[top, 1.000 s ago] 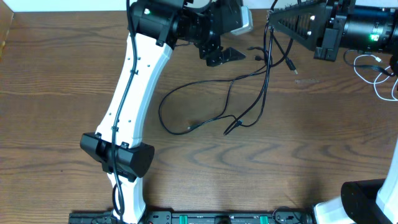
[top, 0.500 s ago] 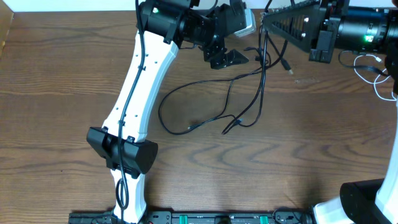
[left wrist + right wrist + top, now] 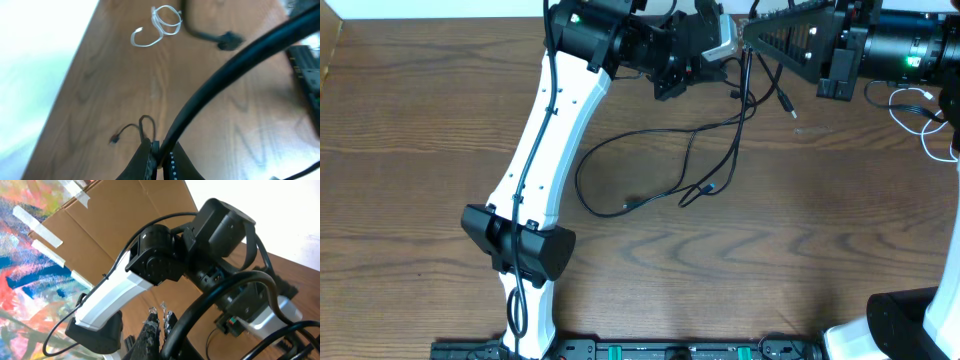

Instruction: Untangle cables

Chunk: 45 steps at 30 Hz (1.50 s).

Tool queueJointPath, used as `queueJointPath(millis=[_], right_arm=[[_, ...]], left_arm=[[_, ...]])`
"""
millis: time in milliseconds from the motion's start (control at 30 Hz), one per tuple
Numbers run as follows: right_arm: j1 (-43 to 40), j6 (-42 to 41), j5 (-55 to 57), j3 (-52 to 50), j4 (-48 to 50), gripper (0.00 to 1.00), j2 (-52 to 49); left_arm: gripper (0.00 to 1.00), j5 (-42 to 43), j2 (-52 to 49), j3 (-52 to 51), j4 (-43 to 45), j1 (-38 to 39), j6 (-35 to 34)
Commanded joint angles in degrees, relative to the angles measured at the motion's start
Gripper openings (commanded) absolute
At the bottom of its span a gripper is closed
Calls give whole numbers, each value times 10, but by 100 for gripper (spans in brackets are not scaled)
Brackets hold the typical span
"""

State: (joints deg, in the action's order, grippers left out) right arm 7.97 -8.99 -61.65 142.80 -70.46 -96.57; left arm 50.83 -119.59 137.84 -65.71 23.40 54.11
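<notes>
Our left gripper, just open, now pinches the thin black flexible cables near our right gripper, gripping them too, loops lying on the brown wooden table, ready to separate

Left pincer and right pincer are both clamped shut, tips close together, arms extended far forward.

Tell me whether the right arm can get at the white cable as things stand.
Probably not yet: the right gripper is shut on a black cable. The white cable lies uncovered near that arm, so letting go should suffice.
</notes>
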Motion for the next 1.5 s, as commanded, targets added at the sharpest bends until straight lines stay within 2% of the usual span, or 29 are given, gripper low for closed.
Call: queueJointPath(millis=[0,100,200,267,400,500,700,800,967,1067,1267,1467], right_arm=[[6,-5,5,8,3,1,4],[6,-1,49,8,-4,1,4],[6,10,120,8,-20,1,4],[6,20,157,8,-33,1,4],[-1,24,234,8,-60,1,3],[-17,24,272,8,-73,1,3],[-49,24,367,7,-106,1,2],[-67,27,421,7,-144,1,-8],[-72,49,434,7,-201,1,-47],[-72,64,437,7,-235,1,-90],[-71,65,438,7,-228,1,-166],[-71,65,438,7,-207,1,-212]], left_arm=[[7,-68,-3,-7,9,-31,-52],[7,-28,2,-7,9,-81,-78],[7,79,10,-7,13,-147,-85],[7,122,16,-7,29,-198,-121],[8,99,38,-7,39,-284,-184],[7,74,70,-7,30,-329,-189],[8,-5,154,-7,43,-345,-202],[7,-23,216,-7,103,-345,-263],[7,-23,284,13,216,-345,-367],[7,-13,301,43,261,-345,-418],[7,11,304,147,316,-354,-505],[7,86,304,219,369,-448,-594]])
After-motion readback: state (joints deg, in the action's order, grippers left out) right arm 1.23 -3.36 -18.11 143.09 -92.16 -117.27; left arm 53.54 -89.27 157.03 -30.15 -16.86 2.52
